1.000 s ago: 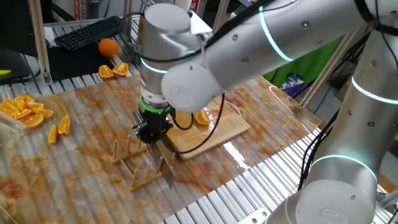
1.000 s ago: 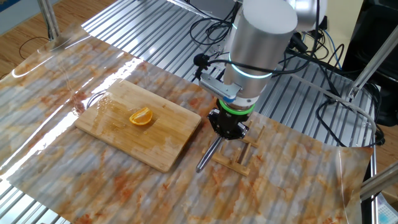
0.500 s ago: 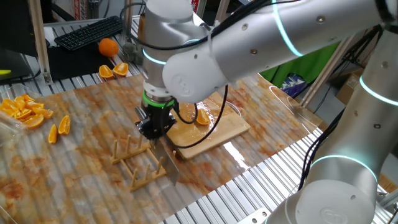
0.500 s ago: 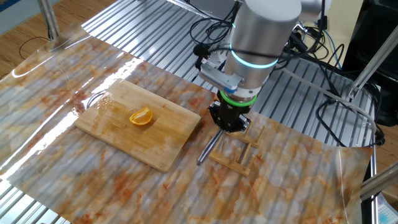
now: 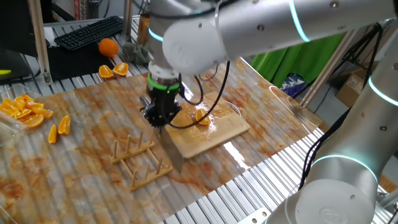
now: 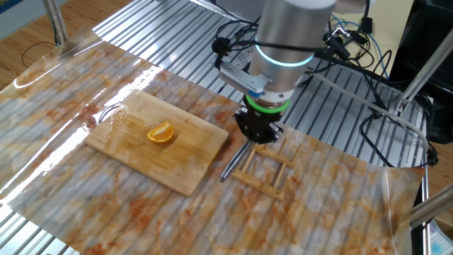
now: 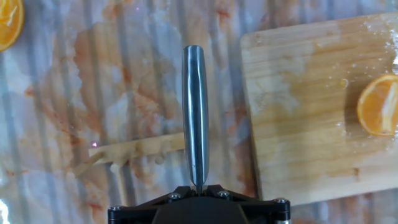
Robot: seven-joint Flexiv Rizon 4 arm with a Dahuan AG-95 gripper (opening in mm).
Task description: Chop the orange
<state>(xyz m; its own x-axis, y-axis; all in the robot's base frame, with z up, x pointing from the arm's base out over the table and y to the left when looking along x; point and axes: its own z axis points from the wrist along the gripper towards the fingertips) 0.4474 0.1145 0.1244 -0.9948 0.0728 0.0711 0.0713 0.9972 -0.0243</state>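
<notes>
In one fixed view the claw (image 5: 161, 116) hangs over the near-left edge of the wooden board (image 5: 214, 134), clamped on a knife (image 5: 172, 149) whose blade slants down toward the wooden rack (image 5: 138, 158) on the tabletop (image 5: 81, 124). The orange (image 5: 202, 116), a small cut crescent, lies on the board just right of the claw. A heap of orange wedges (image 5: 23, 111) sits at the far left, two more wedges (image 5: 58, 129) nearer in, and a whole orange (image 5: 108, 46) lies by a keyboard (image 5: 87, 32) at the back. In the other fixed view the claw (image 6: 257, 131) is just beyond the board's (image 6: 185, 166) right-hand corner, the knife (image 6: 232, 161) angling down beside the rack (image 6: 265, 171), while the orange (image 6: 161, 133) rests near the board's middle, well apart from the blade. In the hand view the knife (image 7: 194, 115) runs straight up from the claw's housing; the jaws themselves are hidden below. The board (image 7: 311, 106) fills the right side, the orange (image 7: 379, 104) at its right edge, and part of the rack (image 7: 134, 154) reaches behind the knife's handle.
</notes>
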